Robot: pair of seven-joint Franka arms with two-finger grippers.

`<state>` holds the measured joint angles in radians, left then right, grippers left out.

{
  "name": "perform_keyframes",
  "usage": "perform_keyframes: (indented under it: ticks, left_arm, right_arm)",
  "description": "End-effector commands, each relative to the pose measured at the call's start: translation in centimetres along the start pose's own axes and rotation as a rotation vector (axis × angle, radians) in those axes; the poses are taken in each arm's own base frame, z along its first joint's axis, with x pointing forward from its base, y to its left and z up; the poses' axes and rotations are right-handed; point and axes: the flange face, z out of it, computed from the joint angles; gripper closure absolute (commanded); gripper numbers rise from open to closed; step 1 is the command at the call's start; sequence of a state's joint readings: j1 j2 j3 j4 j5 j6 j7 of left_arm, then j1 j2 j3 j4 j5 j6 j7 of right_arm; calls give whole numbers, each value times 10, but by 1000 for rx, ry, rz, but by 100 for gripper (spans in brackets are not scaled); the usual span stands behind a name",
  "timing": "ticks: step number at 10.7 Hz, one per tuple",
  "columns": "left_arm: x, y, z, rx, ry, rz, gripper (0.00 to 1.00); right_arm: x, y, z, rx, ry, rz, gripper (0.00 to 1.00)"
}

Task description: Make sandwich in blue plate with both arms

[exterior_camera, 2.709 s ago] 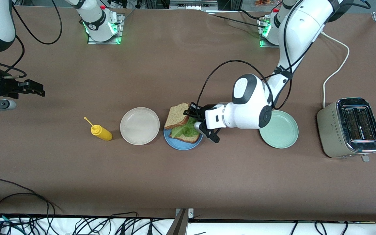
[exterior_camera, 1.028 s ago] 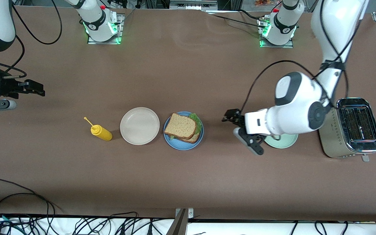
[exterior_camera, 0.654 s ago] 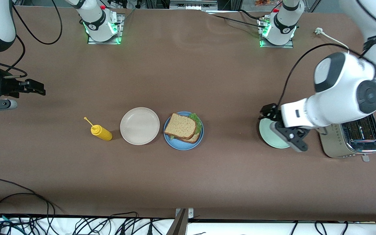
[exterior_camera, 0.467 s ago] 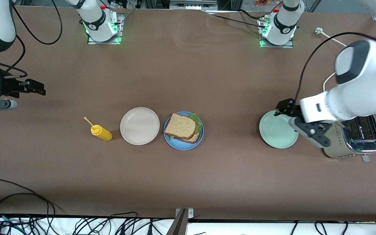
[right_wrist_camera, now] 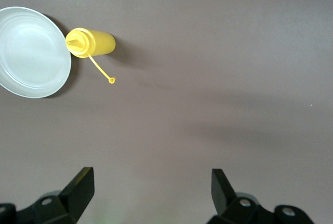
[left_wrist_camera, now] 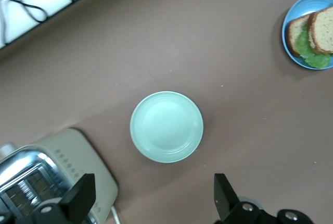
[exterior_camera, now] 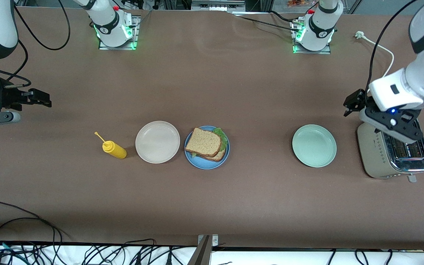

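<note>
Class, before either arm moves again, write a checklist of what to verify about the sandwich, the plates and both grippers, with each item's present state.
1. Sandwich sits on the blue plate: ok.
2. Top slice lies squarely over the bottom one: not ok, slightly offset, lettuce showing at an edge.
3. Left gripper open, holding nothing, up by the toaster: ok.
4. Right gripper open, holding nothing, waiting at the right arm's end: ok.
5. Green plate and white plate bare: ok.

sandwich (exterior_camera: 207, 144) on plate (exterior_camera: 197, 161), bottle (exterior_camera: 113, 149) toward right arm's end, toaster (exterior_camera: 394, 156) toward left arm's end
</note>
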<state>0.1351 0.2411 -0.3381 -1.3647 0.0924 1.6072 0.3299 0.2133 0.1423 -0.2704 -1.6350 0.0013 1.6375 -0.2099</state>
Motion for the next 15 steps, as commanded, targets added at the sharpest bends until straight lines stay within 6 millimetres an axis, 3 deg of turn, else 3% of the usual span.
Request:
perform_keyframes:
  ticks: [1, 3, 4, 6, 10, 13, 15]
  left_arm:
    - [-35, -11, -30, 61, 15, -104, 0]
    - [-64, -11, -33, 86, 45, -149, 0]
    - [-75, 4, -29, 86, 37, -201, 0]
    - [-74, 23, -33, 85, 46, -292, 0]
    - [-75, 25, -45, -23, 72, -315, 0]
    - [-79, 21, -44, -3, 40, -321, 0]
    - [-85, 20, -42, -10, -4, -336, 0]
  right_arm:
    - [1, -6, -5, -15, -6, -26, 0]
    - [1, -6, -6, -14, -2, -23, 0]
    - [1, -8, -7, -14, -2, -21, 0]
    - [2, -10, -9, -17, 2, -23, 0]
    - [0, -12, -15, -9, -4, -22, 0]
    - [-4, -18, -33, 40, 0, 35, 0]
    - [-10, -25, -62, 47, 22, 40, 0]
